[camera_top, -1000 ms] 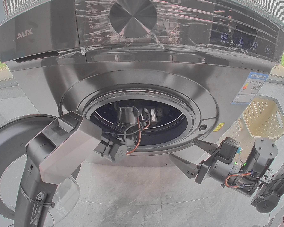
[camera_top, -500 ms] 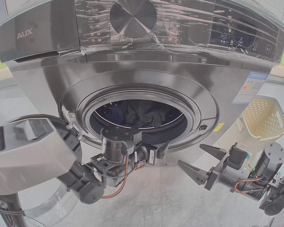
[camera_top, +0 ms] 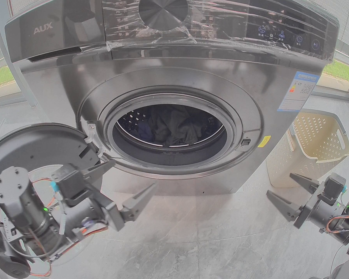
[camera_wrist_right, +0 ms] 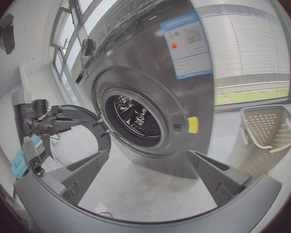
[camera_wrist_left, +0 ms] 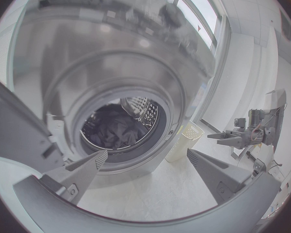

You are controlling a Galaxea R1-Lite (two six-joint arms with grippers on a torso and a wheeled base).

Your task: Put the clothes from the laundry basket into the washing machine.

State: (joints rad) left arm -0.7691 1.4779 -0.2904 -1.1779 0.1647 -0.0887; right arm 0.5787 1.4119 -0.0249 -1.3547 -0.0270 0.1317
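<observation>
The grey washing machine (camera_top: 174, 74) stands with its round door (camera_top: 35, 144) swung open to the left. Dark clothes (camera_top: 174, 126) lie heaped in the drum and also show in the left wrist view (camera_wrist_left: 114, 130). The cream laundry basket (camera_top: 318, 144) sits on the floor to the right of the machine, its visible inside bare. My left gripper (camera_top: 133, 173) hangs open and holds nothing, low at the left, in front of the door. My right gripper (camera_top: 279, 183) is open too, low at the right, just in front of the basket (camera_wrist_right: 268, 130).
Grey tiled floor (camera_top: 205, 229) stretches in front of the machine between the two arms. The open door juts out on the left, close behind the left arm. Windows run behind the machine.
My left arm came out of the drum and drew back low to the left, leaving dark clothes inside. The right gripper drew back rightward. The head view shifted backward.
</observation>
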